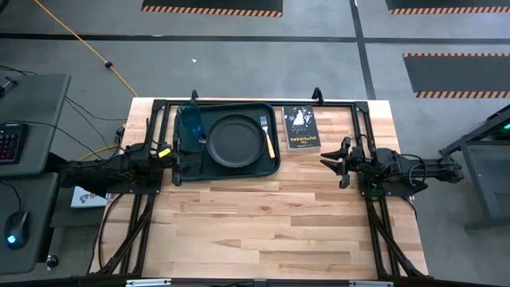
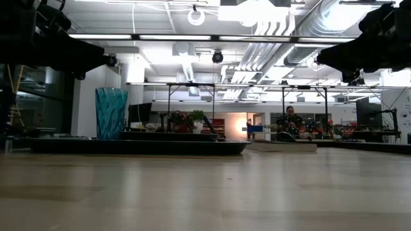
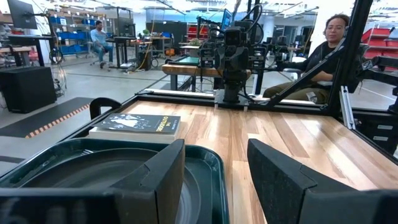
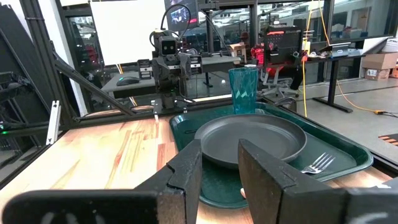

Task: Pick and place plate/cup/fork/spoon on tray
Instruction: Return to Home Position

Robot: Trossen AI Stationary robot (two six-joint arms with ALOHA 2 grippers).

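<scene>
Here, matt round plate [image 1: 234,141] on green tray [image 1: 272,163], ribbed cup [image 1: 190,121] seemingly upright, both claws [image 1: 182,153] [image 1: 333,162] parted, empty.

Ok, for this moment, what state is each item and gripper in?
plate: flat on the tray.
cup: upright on tray.
fork: lying on tray beside plate.
book: closed, on table.
left gripper: open, empty.
right gripper: open, empty.

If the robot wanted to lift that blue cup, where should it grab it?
Probably around the side wall, partway up. The cup stands upright in the tray's corner and has no handle, so a pincer coming in level could close across its round body. The left pincer is nearest, and the plate sits close on the cup's other side.
</scene>
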